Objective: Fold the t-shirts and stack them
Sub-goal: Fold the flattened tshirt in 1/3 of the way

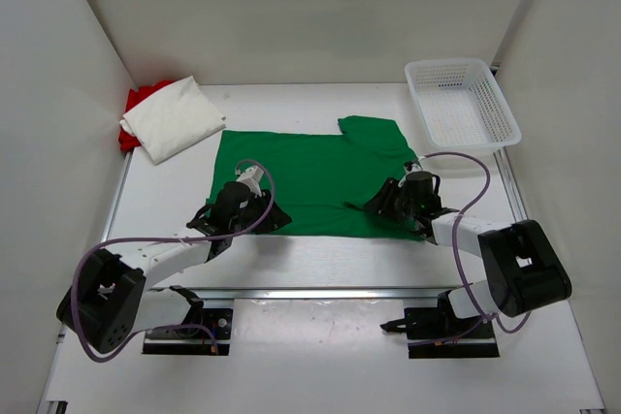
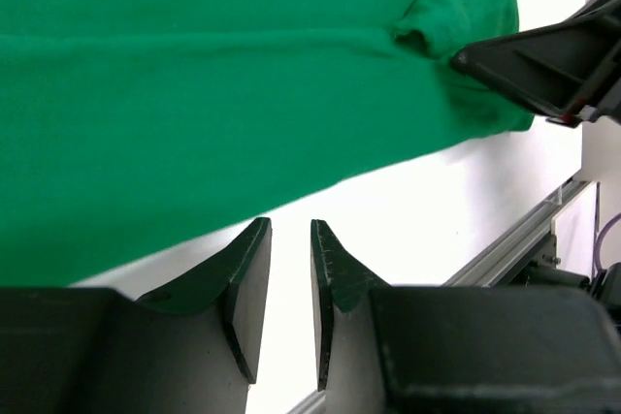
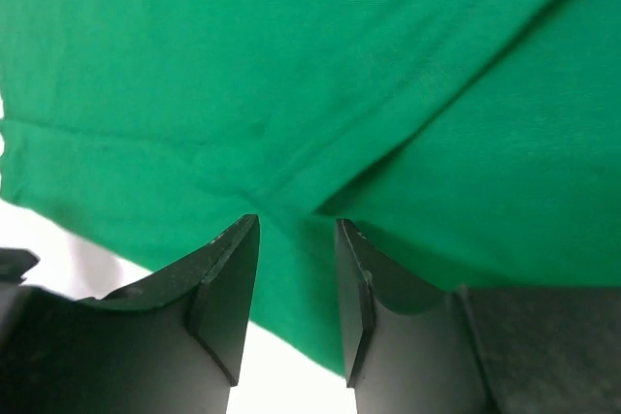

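left end effector [image 2: 290, 225]: ajar, empty | right end effector [image 3: 296, 223]: ajar over green t-shirt [image 3: 291, 65]

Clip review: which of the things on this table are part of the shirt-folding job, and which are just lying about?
Part of the job:
green t-shirt, spread flat mid-table
white t-shirt, folded, far left
red t-shirt, partly under the white one

Lying about:
white mesh basket, far right corner
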Tool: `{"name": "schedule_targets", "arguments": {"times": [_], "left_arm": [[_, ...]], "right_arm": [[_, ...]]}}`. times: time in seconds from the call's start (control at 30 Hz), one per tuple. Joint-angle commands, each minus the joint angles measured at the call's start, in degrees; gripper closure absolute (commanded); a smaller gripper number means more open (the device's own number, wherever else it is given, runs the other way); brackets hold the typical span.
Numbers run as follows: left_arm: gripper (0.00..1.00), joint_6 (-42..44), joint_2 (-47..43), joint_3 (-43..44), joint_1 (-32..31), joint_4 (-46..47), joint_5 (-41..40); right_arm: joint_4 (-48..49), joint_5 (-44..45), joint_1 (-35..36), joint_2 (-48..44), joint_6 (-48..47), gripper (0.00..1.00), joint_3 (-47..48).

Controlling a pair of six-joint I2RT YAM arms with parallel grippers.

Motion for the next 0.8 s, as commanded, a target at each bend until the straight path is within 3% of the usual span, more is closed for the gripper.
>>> {"name": "schedule_targets", "arguments": {"times": [0.0, 0.4, 0.53, 0.63, 0.77], "left_arm": [[0.67, -1.0, 0.2, -1.5, 0.3, 4.5, 1.1], [0.67, -2.4, 0.8, -2.7, 1.1, 6.4, 2.1], [0.67, -2.3, 0.3, -1.8, 2.1, 6.0, 1.6], [0.67, -3.2, 0.2, -1.0, 2.7, 5.3, 2.1], [0.67, -2.1, -0.8, -0.7, 1.1, 3.2, -0.2]], "right_arm": [[4.7, -0.6, -0.9, 2.1, 1.2, 0.65, 2.5], [8.6, -3.3, -1.5, 11.3, 2.0, 0.66, 9.3], [9.3, -8.4, -4.4, 18.4, 4.7, 0.68, 18.5], [3.7, -12.0, -5.4, 22.0, 3.7, 0.69, 28.9], [-1.5, -8.5, -4.0, 14.8, -1.5, 0.65, 27.5]]}}
